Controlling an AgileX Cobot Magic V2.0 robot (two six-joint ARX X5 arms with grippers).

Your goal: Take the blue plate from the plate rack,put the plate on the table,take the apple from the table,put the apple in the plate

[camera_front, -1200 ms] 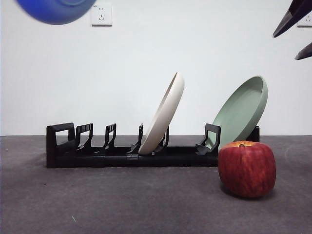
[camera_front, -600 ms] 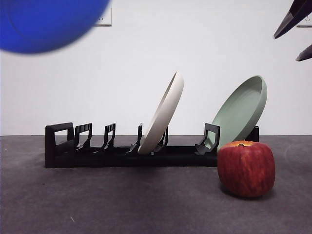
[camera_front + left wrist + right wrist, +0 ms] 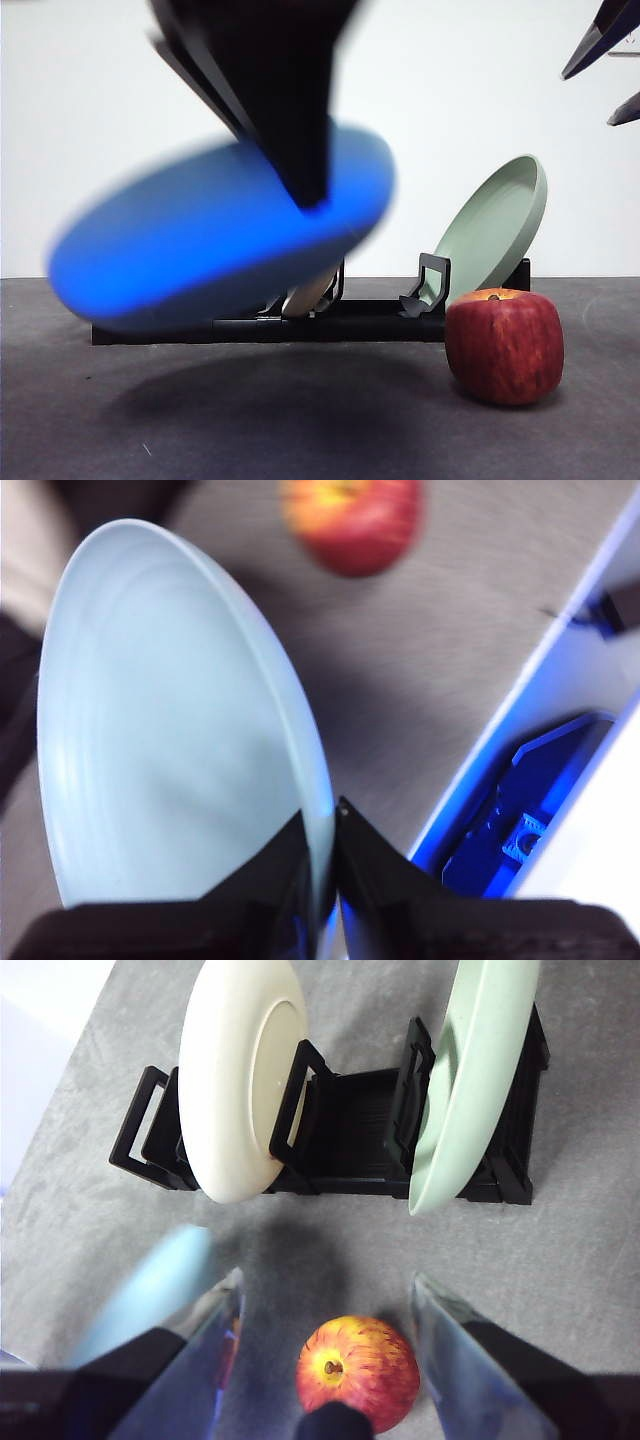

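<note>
The blue plate hangs tilted and motion-blurred low over the table, in front of the plate rack. My left gripper comes down from above, shut on the plate's rim. In the left wrist view its jaws pinch the edge of the blue plate, with the apple beyond. The apple stands on the table to the right, before the rack. My right gripper hovers open high above the apple, apart from it.
A cream-white plate and a sage-green plate lean in the rack. In the front view the green plate shows, and the cream one is mostly hidden behind the blue plate. A shadow lies under the blue plate.
The blue plate has dropped from the top left corner down and rightward to just above the table before the rack. The left arm has come into view. The right arm and the apple stayed put.
</note>
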